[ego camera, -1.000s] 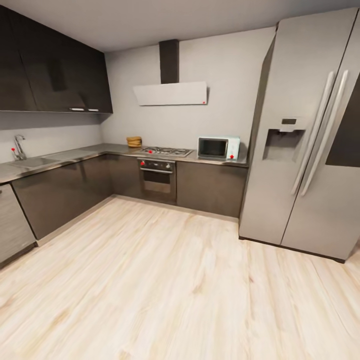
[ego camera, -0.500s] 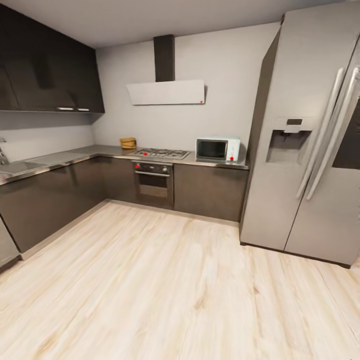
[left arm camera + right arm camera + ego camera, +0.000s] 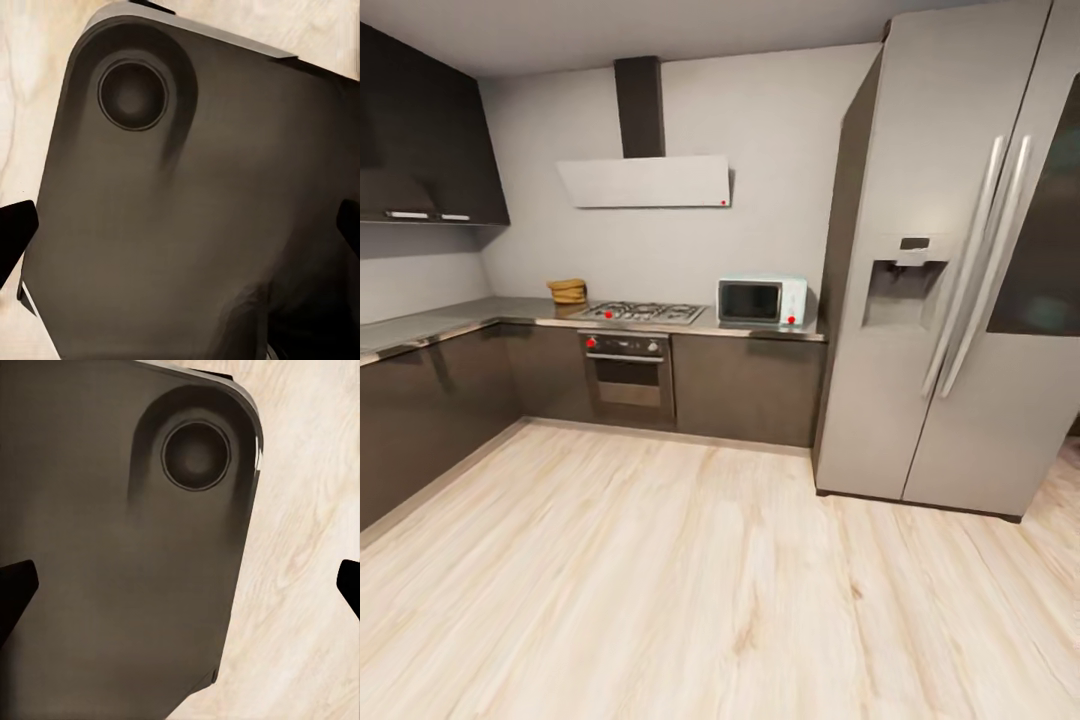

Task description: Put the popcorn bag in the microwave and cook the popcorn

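The tan popcorn bag (image 3: pixel 568 291) stands on the grey countertop (image 3: pixel 450 318) at the far wall, just left of the gas hob. Right of the hob, the pale blue-white microwave (image 3: pixel 762 301) sits on the same worktop with its dark door closed. Both are across the room from me. In the left wrist view my left gripper (image 3: pixel 180 229) is open, its black fingertips (image 3: pixel 15 234) spread wide over my dark base. In the right wrist view my right gripper (image 3: pixel 180 589) is open too, nothing between its fingertips (image 3: pixel 15 592). The popcorn is too far to make out.
A gas hob (image 3: pixel 642 313) over a dark built-in oven (image 3: pixel 626 372) lies between the bag and the microwave. A tall steel fridge (image 3: pixel 950 270) stands at the right. Dark cabinets (image 3: pixel 420 420) run along the left. Pale wood floor (image 3: pixel 690 590) stretches ahead.
The whole head view has shifted, so the camera has moved: the sink has left the picture at the left and the fridge fills more of the right. No kitchen thing has moved.
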Tool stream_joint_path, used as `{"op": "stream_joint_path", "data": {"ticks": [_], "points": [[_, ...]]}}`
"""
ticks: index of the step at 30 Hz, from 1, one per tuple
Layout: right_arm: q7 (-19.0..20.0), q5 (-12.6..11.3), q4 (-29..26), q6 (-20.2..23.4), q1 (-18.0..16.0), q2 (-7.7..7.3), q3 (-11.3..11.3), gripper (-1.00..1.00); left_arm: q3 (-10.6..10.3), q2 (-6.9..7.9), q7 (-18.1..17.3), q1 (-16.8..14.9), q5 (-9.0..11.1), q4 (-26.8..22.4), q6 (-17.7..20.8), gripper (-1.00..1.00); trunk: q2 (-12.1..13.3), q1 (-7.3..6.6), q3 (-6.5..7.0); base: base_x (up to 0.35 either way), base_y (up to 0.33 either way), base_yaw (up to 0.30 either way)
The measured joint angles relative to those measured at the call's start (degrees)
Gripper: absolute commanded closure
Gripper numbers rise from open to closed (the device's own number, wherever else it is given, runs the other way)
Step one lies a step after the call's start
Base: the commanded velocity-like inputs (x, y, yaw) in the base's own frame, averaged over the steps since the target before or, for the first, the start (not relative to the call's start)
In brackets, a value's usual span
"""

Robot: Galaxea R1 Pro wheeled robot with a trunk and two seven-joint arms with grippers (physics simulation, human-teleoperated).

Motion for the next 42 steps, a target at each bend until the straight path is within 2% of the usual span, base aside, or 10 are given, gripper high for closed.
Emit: {"op": "stream_joint_path", "data": {"ticks": [6,23,36,42], "points": [[0.00,0.73,-0.01,-0.08,0.00,0.00,0.22,-1.00,0.00,0.00,0.00,0.00,0.00,0.00,-0.05,-1.00,0.00,0.00,0.00,0.326,0.120,-0.007],[-0.04,0.86,0.01,-0.10,0.00,0.00,0.31,-1.00,0.05,0.00,-0.01,0.00,0.05,0.07,0.27,-1.00,0.00,0.00,0.00,0.326,0.102,-0.004],[-0.04,0.50,0.00,-0.10,0.00,0.00,0.24,-1.00,0.00,0.00,-0.02,0.00,-0.01,0.04,0.20,-1.00,0.00,0.00,0.00,0.326,0.002,-0.214],[-0.04,0.58,0.02,-0.08,0.00,0.00,0.24,-1.00,0.06,0.00,-0.03,0.00,0.00,0.03,0.09,-1.00,0.00,0.00,0.00,0.326,0.017,-0.046]]}}
